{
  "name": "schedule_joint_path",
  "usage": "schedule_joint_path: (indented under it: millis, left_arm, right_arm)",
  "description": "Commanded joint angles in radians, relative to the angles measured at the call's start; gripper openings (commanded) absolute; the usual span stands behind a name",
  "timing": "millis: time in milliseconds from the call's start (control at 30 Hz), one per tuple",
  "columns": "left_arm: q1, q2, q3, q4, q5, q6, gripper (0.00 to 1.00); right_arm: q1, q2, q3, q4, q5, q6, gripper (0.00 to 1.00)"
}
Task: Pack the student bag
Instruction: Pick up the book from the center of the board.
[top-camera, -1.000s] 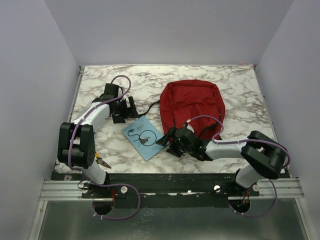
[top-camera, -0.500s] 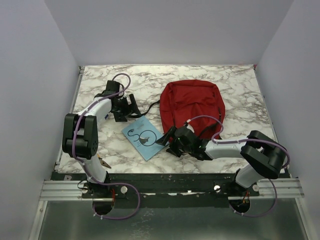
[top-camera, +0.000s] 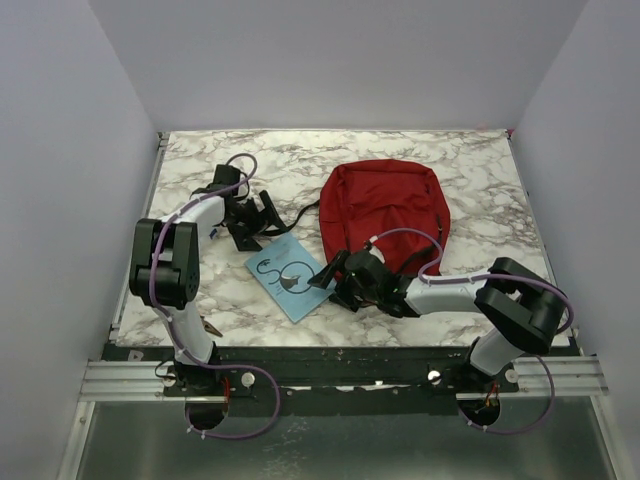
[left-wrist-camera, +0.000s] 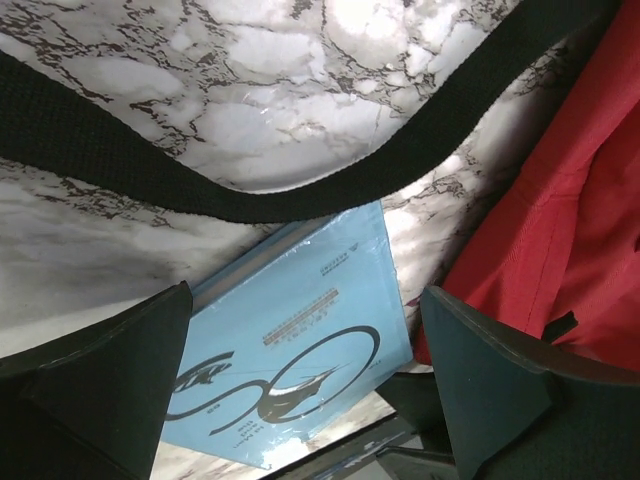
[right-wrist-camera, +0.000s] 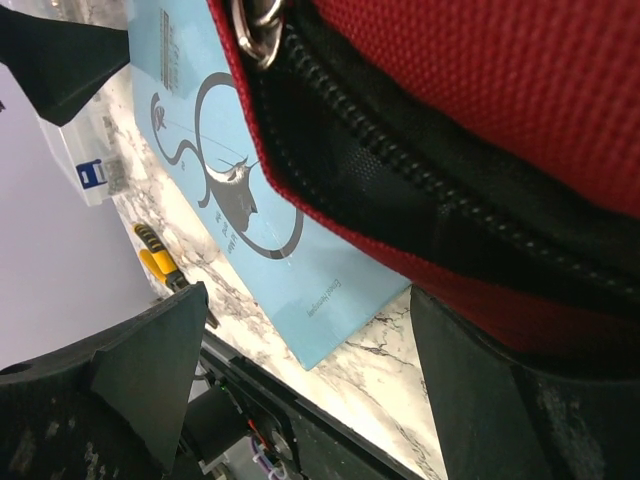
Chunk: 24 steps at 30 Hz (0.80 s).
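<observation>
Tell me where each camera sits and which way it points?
Top external: high behind the arms, looking down on the table; both arms, left hand, right hand show.
Left wrist: on the left arm, looking past its open fingers at a black strap, blue booklet and student bag.
Right wrist: on the right arm, close to the bag's zipper; its fingers frame the view.
Shared: all three show booklet and bag.

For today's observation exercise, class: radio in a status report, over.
Left gripper open above black strap. Right gripper open at student bag zipper. Blue booklet outside, beside bag.
</observation>
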Motion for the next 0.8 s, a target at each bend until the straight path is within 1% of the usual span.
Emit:
schedule_joint_path:
  millis: [0,167,300,433,567,667,767]
  left_arm:
    - [0.003,0.054,-0.031,0.003,0.1,-0.079,0.98]
    - [0.004,-0.006,-0.104,0.015,0.096,-0.093,0.98]
    - [0.003,-0.027,-0.146,0.029,0.11,-0.115,0.98]
    - [0.003,-0.041,-0.176,0.042,0.116,-0.139,0.98]
    - [0.003,-0.077,-0.22,0.063,0.11,-0.168,0.97]
    - [0.003,-0.112,-0.261,0.091,0.11,-0.195,0.97]
    - [0.004,-0.128,-0.271,0.096,0.113,-0.199,0.97]
  right_arm:
    - [0.003,0.026,0.011,-0.043,0.048,-0.026,0.86]
    - [0.003,0.039,0.079,-0.058,0.049,-0.131,0.86]
    - [0.021,0.019,0.122,-0.027,0.038,-0.198,0.85]
    - [0.066,-0.012,0.217,-0.097,0.063,-0.249,0.84]
    - [0.087,-0.044,0.271,-0.135,0.077,-0.253,0.84]
    - [0.091,-0.059,0.283,-0.138,0.068,-0.242,0.84]
    - [0.092,-0.062,0.28,-0.126,0.066,-0.232,0.84]
